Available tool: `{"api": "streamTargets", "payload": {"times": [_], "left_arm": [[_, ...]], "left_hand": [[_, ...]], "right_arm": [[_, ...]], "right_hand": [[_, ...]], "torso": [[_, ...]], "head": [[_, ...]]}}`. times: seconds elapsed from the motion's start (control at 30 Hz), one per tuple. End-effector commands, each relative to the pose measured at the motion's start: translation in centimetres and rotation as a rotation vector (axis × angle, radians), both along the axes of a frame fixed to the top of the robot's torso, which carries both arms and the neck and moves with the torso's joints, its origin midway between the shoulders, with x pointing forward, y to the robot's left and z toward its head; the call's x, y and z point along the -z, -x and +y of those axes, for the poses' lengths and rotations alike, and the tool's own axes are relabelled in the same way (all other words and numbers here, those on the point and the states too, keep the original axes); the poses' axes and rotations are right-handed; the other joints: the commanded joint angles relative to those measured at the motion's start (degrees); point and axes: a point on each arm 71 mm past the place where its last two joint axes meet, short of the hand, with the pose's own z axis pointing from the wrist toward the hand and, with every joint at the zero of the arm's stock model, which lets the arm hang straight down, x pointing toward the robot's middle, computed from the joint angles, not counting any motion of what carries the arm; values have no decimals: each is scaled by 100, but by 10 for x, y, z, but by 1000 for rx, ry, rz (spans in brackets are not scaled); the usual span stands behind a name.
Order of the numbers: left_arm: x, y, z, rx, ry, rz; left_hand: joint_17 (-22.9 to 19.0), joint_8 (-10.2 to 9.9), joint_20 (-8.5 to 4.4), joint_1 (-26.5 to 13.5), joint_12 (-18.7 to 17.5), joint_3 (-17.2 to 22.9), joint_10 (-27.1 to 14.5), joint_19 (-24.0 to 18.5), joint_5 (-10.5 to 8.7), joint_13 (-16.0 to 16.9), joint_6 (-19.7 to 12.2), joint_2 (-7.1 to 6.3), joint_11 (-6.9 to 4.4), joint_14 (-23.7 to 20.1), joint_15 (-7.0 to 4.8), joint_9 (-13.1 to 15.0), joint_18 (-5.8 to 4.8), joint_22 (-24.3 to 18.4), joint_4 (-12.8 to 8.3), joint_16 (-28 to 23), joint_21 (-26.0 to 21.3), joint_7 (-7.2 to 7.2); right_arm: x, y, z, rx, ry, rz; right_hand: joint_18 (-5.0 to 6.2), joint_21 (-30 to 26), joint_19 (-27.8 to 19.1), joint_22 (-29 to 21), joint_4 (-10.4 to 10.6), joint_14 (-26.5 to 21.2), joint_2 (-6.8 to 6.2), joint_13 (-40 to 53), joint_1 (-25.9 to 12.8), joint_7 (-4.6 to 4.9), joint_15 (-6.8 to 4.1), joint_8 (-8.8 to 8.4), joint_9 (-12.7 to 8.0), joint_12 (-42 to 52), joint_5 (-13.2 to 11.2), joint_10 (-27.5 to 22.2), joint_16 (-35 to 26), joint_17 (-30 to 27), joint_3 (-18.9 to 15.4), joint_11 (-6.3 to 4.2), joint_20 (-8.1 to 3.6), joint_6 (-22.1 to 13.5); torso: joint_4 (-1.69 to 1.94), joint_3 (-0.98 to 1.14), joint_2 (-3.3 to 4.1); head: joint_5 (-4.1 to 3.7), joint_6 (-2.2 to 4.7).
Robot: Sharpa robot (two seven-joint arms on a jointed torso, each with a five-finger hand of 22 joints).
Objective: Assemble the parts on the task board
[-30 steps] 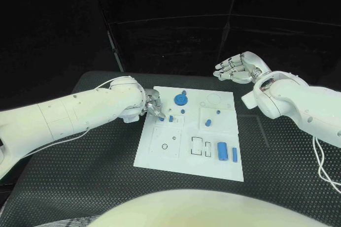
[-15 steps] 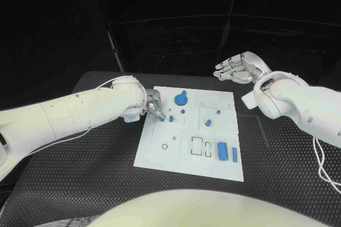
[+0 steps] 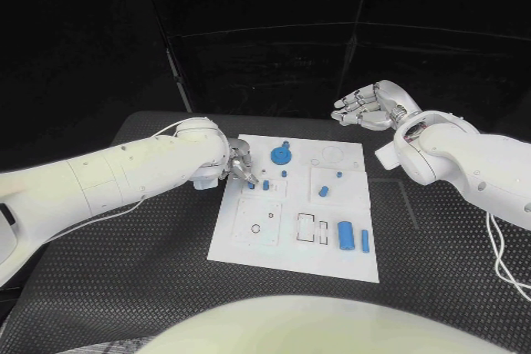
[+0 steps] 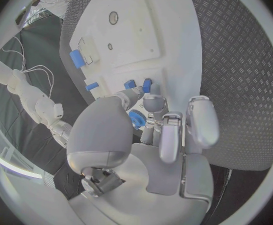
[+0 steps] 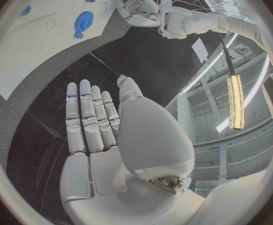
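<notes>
Left hand pinches a small blue peg at the white board's left edge, seemingly to seat it there; right hand hangs spread and empty beyond the far edge, probably out of the way.

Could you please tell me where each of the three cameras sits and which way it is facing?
Head view: on the robot's head, looking down at the white task board; both white arms enter.
Left wrist view: behind the left hand, facing the board, fingertips at a small blue part.
Right wrist view: behind the right hand, fingers spread above the black table.
Shared: the blue gear-shaped part.
</notes>
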Motion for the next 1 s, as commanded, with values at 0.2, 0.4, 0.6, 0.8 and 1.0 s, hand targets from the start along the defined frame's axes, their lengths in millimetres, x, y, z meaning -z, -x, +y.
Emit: {"api": "streamTargets", "payload": {"times": [0.2, 0.4, 0.6, 0.8, 1.0], "left_arm": [[6, 1, -3, 19, -18, 36], [7, 0, -3, 20, -24, 44], [8, -1, -2, 20, -30, 52], [9, -2, 0, 15, -31, 51], [8, -4, 1, -5, -21, 29]], "left_hand": [[1509, -32, -16, -91, 53, 179, 43, 45, 4, 41, 160, 24, -44, 603, -61, -15, -109, 251, -145, 35, 53, -96], [1509, -19, -32, -238, 154, 73, 97, 60, -3, 182, 246, 14, -65, 603, -77, -20, -114, 272, -79, 35, 67, -124], [1509, -28, -42, -389, 184, -72, 116, 72, -10, 228, 294, 1, -74, 603, -86, -34, -118, 290, 2, 35, 79, -137], [1509, -38, -50, -612, 204, -333, 130, 85, -67, 263, 358, -9, -77, 603, -89, -53, -124, 313, 160, 35, 90, -142], [1509, -57, -45, -1094, 214, -856, 134, 99, -153, 281, 421, -43, -59, 603, -78, -80, -131, 337, 573, 35, 99, -121]], "right_arm": [[-2, 0, 2, -11, -5, -6], [-2, 1, 2, -11, -5, -5], [-2, 1, 2, -13, -4, -3], [-2, 1, 2, -13, -4, -3], [-2, 1, 1, -13, -4, -3]], "right_hand": [[23, -20, 29, -8, 13, -12, 3, -7, -9, 43, 36, -25, -6, -27, 35, -46, -16, -9, 37, 6, 12, -14], [23, -20, 29, -8, 13, -12, 3, -7, -9, 43, 36, -25, -6, -27, 35, -46, -16, -9, 37, 6, 12, -14], [23, -20, 29, -8, 13, -12, 3, -7, -9, 43, 36, -25, -6, -27, 35, -46, -16, -9, 37, 6, 12, -14], [23, -31, 33, -11, 14, -13, -2, -7, -7, 43, 36, -28, -6, -29, 37, -48, -16, -15, 48, 6, 13, -15], [23, -32, 33, -12, 15, -13, -3, -7, -8, 43, 36, -28, -6, -29, 37, -48, -16, -16, 48, 6, 13, -15]], "torso": [[2, 1, 2], [2, 1, 3], [4, 0, -1], [8, -4, -1], [8, -5, -2]], "head": [[-15, 0], [-22, 0], [-32, 0], [-38, 0], [-35, 0]]}}
